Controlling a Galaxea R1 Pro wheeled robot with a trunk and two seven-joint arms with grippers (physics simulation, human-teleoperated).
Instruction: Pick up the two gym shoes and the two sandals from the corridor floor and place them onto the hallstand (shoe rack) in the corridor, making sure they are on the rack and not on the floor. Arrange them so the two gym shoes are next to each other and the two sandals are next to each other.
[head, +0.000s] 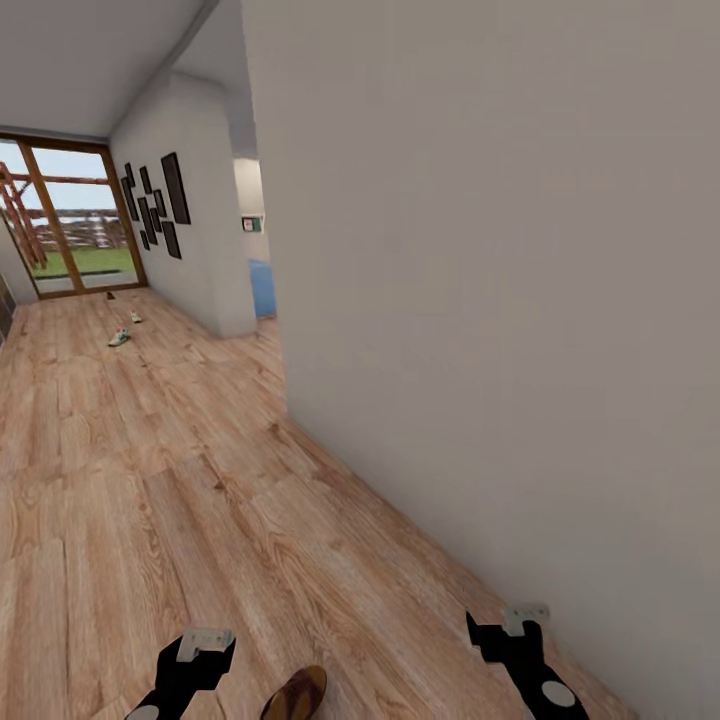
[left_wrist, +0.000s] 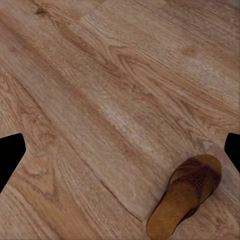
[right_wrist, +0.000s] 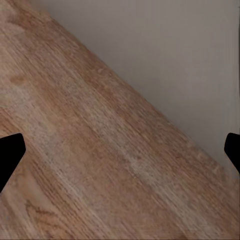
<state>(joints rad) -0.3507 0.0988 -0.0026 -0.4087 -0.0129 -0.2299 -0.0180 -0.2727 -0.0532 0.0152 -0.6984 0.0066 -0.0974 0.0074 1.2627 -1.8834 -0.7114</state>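
left gripper: spread wide, nothing held, lower left of the head view.
right gripper: spread wide, nothing held, lower right, beside the wall.
sandal: seen on the corridor floor, bottom centre, between both grippers.
gym shoes: seen far off, upper left, near the window.

Soft, even light; slightly blurred renders

We see daylight entering from the far window, the corridor floor evenly bright with no strong shadows or glare; distant shoes look blurred, and the wall lines lean at the edges.

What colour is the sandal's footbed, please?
Tan, beneath dark brown straps on the sandal; clearest in the left wrist view.
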